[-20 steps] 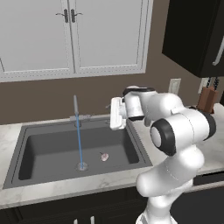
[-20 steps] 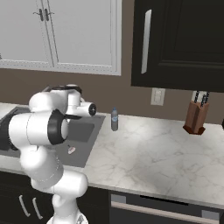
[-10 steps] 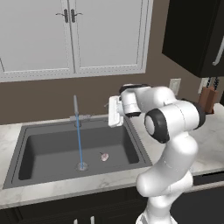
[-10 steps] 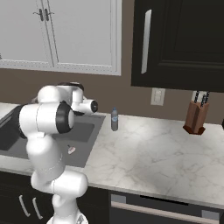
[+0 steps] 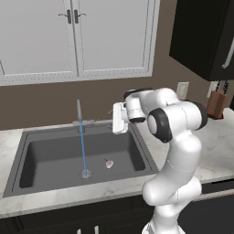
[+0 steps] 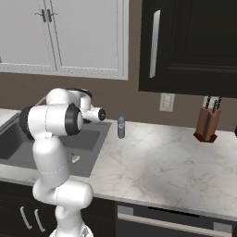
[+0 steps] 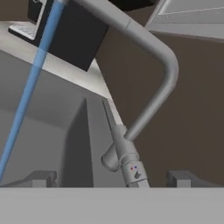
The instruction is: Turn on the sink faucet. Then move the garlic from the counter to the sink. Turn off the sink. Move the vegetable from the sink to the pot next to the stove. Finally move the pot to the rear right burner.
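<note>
The gripper (image 5: pixel 117 118) hung wide open and empty at frame centre, beside the faucet (image 5: pixel 80 119) (water running); garlic (image 5: pixel 109 164) lay in the sink (image 5: pixel 137 148).

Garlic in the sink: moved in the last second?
No. The garlic sits in the same place on the sink floor, just right of where the water stream hits the drain.

The arm (image 5: pixel 176 137) folds back on itself — the gripper (image 5: pixel 118 118) held level, jaws spread wide, holding nothing.
</note>
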